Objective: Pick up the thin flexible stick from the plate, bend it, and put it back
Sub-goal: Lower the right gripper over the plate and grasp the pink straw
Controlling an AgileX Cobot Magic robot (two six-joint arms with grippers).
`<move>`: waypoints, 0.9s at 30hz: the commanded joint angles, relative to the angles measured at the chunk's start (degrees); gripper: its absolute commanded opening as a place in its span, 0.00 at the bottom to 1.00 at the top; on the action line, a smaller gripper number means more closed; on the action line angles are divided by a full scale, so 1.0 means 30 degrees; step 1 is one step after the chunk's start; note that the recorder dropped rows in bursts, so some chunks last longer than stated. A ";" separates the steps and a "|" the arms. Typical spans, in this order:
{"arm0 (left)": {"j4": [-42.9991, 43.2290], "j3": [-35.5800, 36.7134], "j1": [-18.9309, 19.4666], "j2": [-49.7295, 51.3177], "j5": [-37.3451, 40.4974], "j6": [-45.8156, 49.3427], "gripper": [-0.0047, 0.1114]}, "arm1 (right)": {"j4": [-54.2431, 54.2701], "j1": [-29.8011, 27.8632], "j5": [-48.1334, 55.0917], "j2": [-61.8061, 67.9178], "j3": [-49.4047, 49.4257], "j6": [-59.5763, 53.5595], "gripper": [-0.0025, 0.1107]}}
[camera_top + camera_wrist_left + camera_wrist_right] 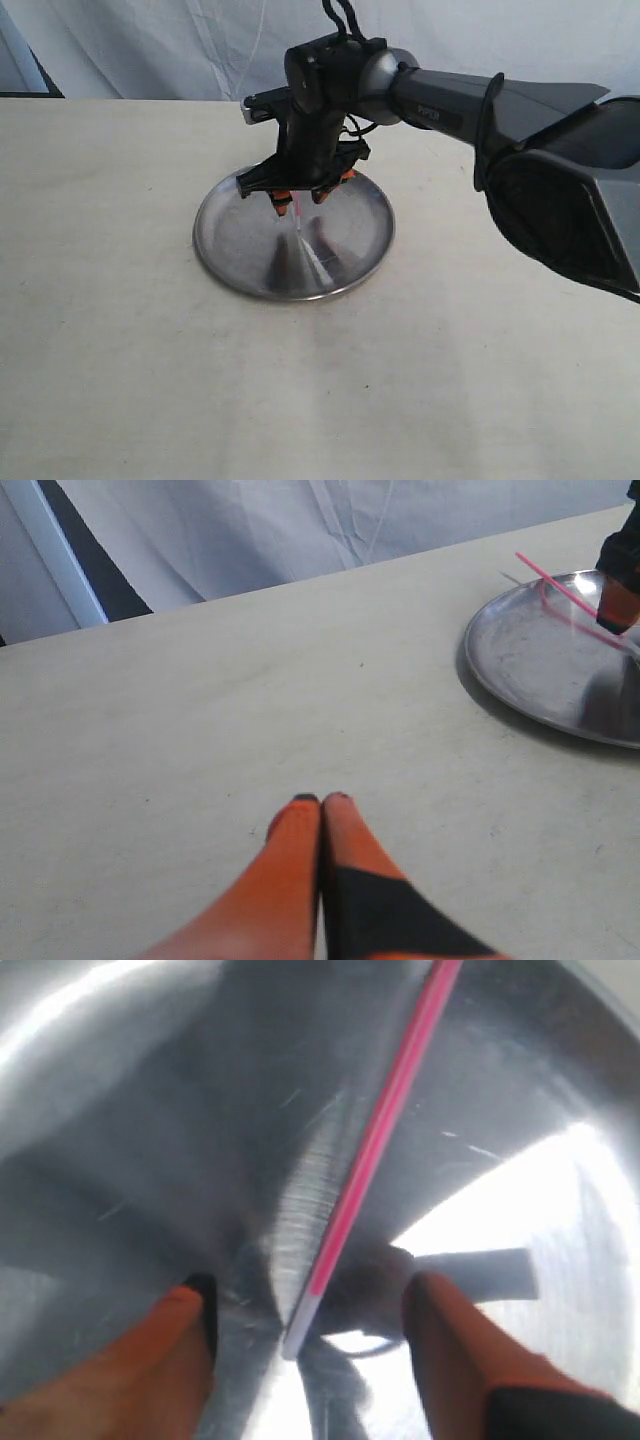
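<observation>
Silver plate (232,262) mid-frame on the pale counter (120,350), right pincer (300,203) spread above it, orange fingers (185,1335) flanking the whitish end of the thin pink stick (385,1120) without touching, left pincer (321,801) pressed together over the counter, well apart from the plate.

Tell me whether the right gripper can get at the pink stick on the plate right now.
Probably yes. The right gripper hangs over the plate with its jaws open, the pink stick runs between them, and nothing else lies in the way. Closing should catch it near its pale end.
</observation>
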 commanded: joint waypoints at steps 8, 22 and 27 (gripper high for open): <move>-0.0132 -0.0019 0.0067 -0.0108 -0.0119 -0.0084 0.04 | -0.3518 0.0229 -0.1292 0.0823 -0.0133 0.3060 0.51; -0.0132 -0.0019 0.0067 -0.0108 -0.0119 -0.0084 0.04 | -0.2843 0.0304 -0.0389 0.1922 -0.0133 0.2748 0.50; -0.0132 -0.0019 0.0067 -0.0108 -0.0119 -0.0084 0.04 | -0.2843 0.0346 0.0530 0.1955 -0.0133 0.1875 0.17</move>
